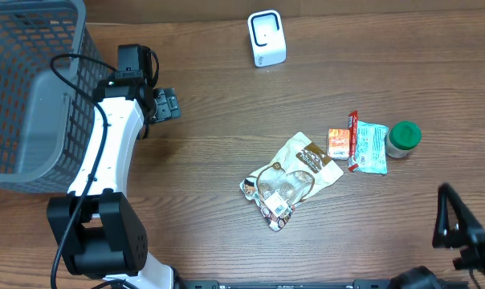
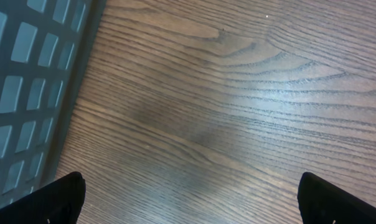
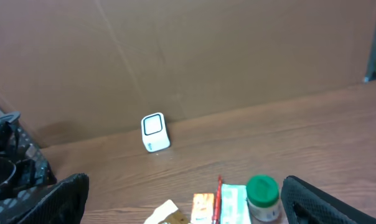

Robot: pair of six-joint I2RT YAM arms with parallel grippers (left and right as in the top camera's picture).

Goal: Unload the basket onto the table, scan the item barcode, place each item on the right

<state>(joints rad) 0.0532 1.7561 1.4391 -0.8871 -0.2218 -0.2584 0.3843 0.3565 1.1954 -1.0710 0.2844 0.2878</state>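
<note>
Several items lie right of the table's middle: a crumpled beige snack bag (image 1: 291, 178), a small orange packet (image 1: 337, 143), a teal packet with a red edge (image 1: 368, 147) and a green-lidded jar (image 1: 403, 138). The white scanner (image 1: 266, 38) stands at the back. No barcode is legible in any view. My left gripper (image 1: 165, 104) hangs open beside the basket, over bare wood (image 2: 191, 205). My right gripper (image 1: 458, 229) is open at the front right, well short of the items. Its wrist view shows the jar (image 3: 263, 196), the teal packet (image 3: 233, 204), the orange packet (image 3: 202, 208) and the scanner (image 3: 155, 132) ahead.
A grey mesh basket (image 1: 30, 88) fills the back left corner, and its wall (image 2: 26, 93) runs close along the left gripper's side. A brown cardboard wall (image 3: 194, 56) backs the table.
</note>
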